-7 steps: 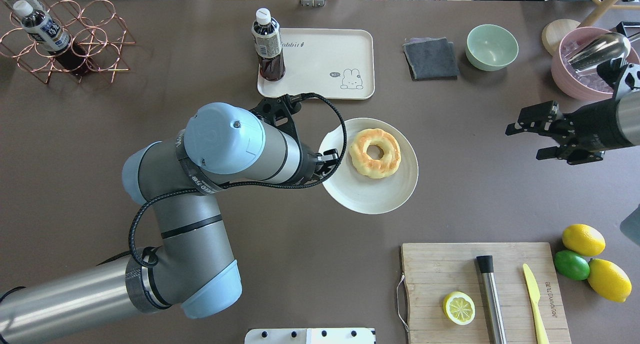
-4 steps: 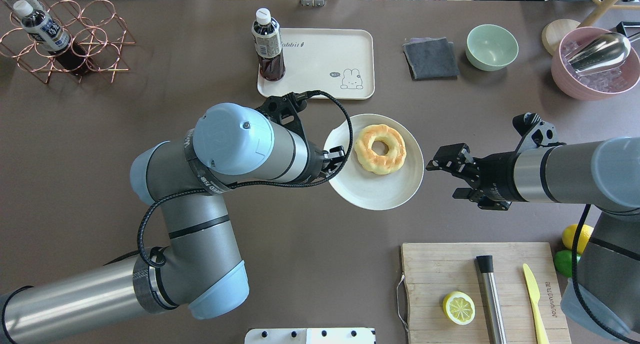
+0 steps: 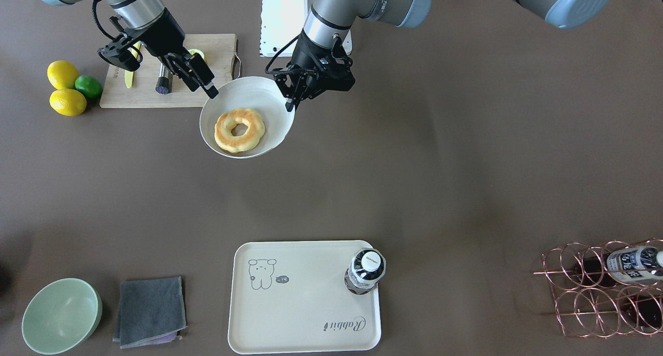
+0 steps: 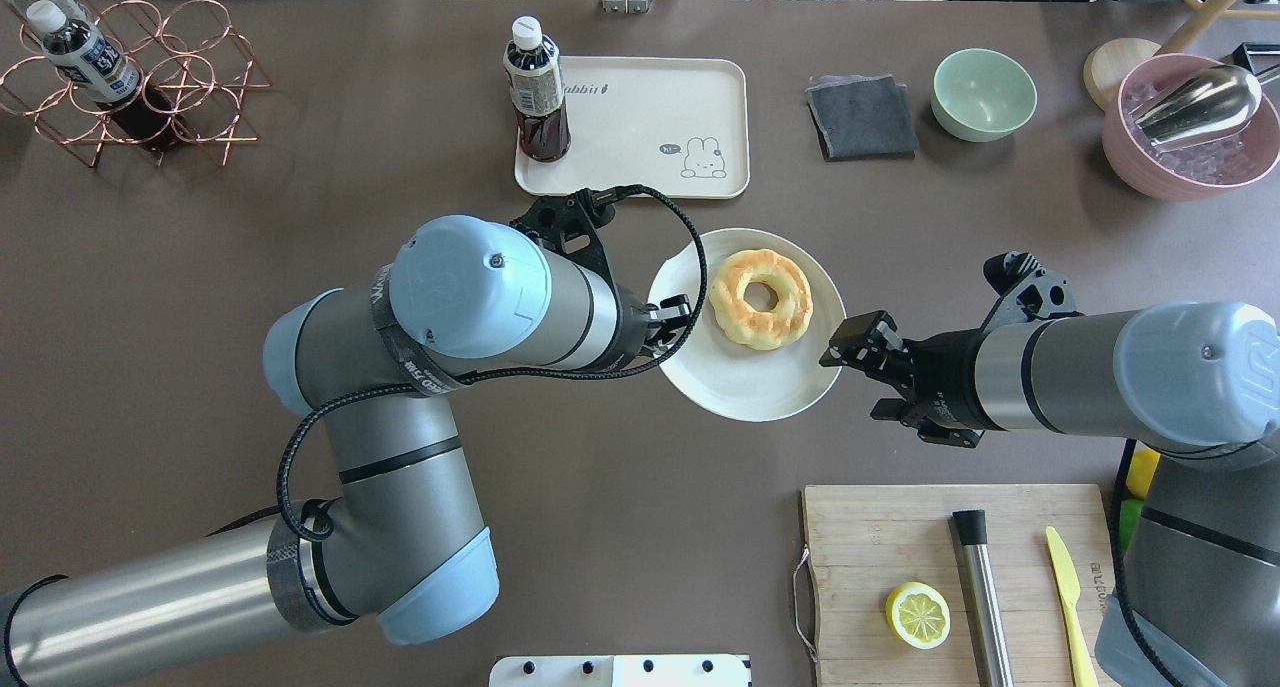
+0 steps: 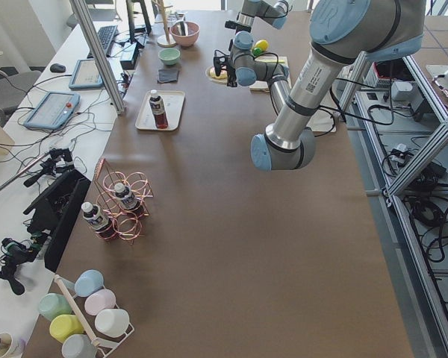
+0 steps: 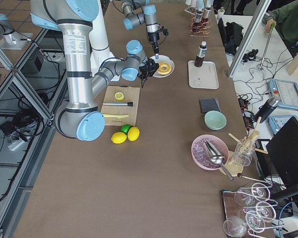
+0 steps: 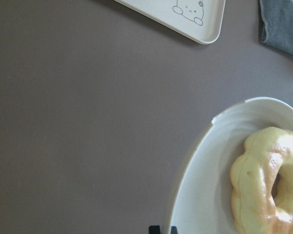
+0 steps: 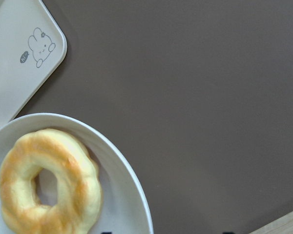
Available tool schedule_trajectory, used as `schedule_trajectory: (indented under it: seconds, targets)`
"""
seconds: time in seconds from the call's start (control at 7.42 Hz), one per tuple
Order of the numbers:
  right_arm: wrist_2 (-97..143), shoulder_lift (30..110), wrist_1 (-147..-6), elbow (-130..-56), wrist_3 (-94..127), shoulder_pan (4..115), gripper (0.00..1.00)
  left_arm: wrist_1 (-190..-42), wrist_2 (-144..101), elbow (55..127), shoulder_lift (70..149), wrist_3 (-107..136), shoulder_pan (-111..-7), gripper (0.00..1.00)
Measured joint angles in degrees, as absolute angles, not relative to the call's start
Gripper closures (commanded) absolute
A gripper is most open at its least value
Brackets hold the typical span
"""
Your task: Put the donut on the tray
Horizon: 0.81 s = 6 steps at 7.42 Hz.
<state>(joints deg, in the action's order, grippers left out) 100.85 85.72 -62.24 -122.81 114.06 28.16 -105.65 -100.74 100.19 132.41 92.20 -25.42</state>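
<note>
The golden donut [image 4: 760,299] lies on a round white dish [image 4: 740,385], also in the front view [image 3: 239,130]. My left gripper [image 4: 672,323] is shut on the dish's left rim and holds it, slightly tilted. My right gripper [image 4: 848,385] is open at the dish's right rim. In the right wrist view the rim [image 8: 136,195] runs between its spread fingertips. The cream rabbit tray [image 4: 640,117] lies beyond the dish and carries an upright bottle [image 4: 537,97]. The tray's corner shows in the left wrist view [image 7: 185,14].
A wooden cutting board [image 4: 870,567] at the front right holds a lemon half [image 4: 917,615], a metal muddler [image 4: 980,597] and a yellow knife [image 4: 1068,592]. A grey cloth [image 4: 862,115], green bowl [image 4: 984,94], pink ice bowl [image 4: 1180,137] and wire bottle rack [image 4: 130,77] line the far edge.
My right arm has swung in from the right, up to the dish's right rim, still open. My left arm has shifted the dish and donut slightly right and away.
</note>
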Motion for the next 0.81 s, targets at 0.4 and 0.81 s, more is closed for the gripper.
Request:
schedule_trajectory:
  seconds: [0.4, 0.81]
  targets:
    - [99.4, 85.4, -62.5, -122.9, 115.7, 26.7, 0.60, -105.7, -100.7, 100.3, 132.3, 92.2, -25.4, 1.00]
    - [99.2, 85.0, -62.5, -122.9, 116.7, 26.6, 0.72, -105.8, -100.7, 100.4, 132.1, 92.0, -25.4, 1.00]
